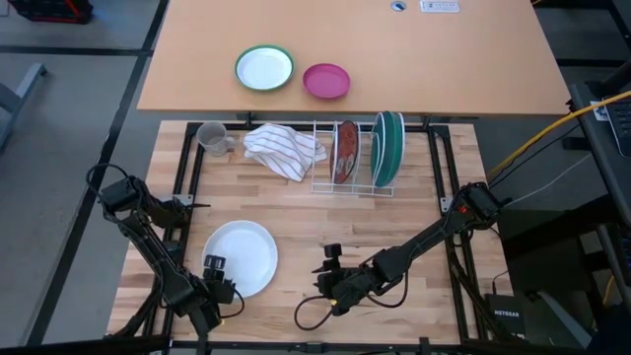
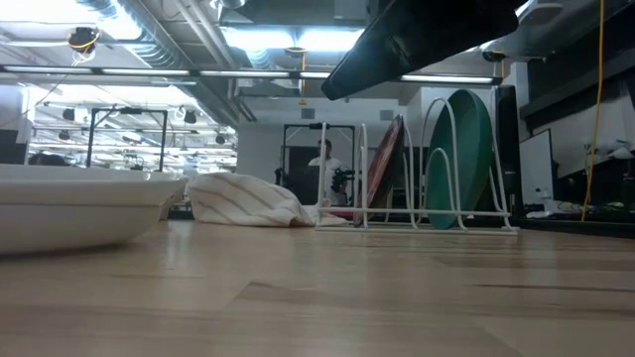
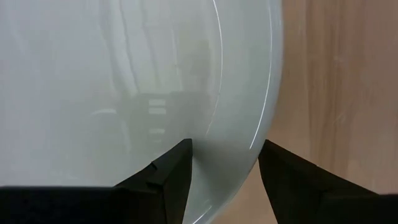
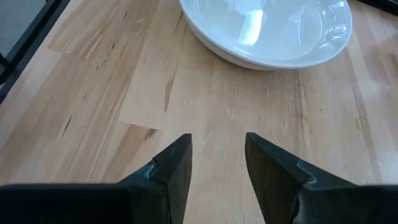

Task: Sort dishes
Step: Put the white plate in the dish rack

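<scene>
White plate (image 1: 241, 256) | left fingers (image 3: 168, 180) straddle rim (apart) | on table (image 1: 414, 227)

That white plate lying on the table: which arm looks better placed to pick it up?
The left. Its gripper is open right over the rim of the white plate, fingers either side of the edge. The right gripper is open too, but sits apart, over bare wood.

White plate (image 1: 242, 256), red-brown plate (image 1: 346, 151), dark green plate (image 1: 387, 148), white striped cloth (image 1: 284, 149), pink bowl (image 1: 326, 81)
</scene>
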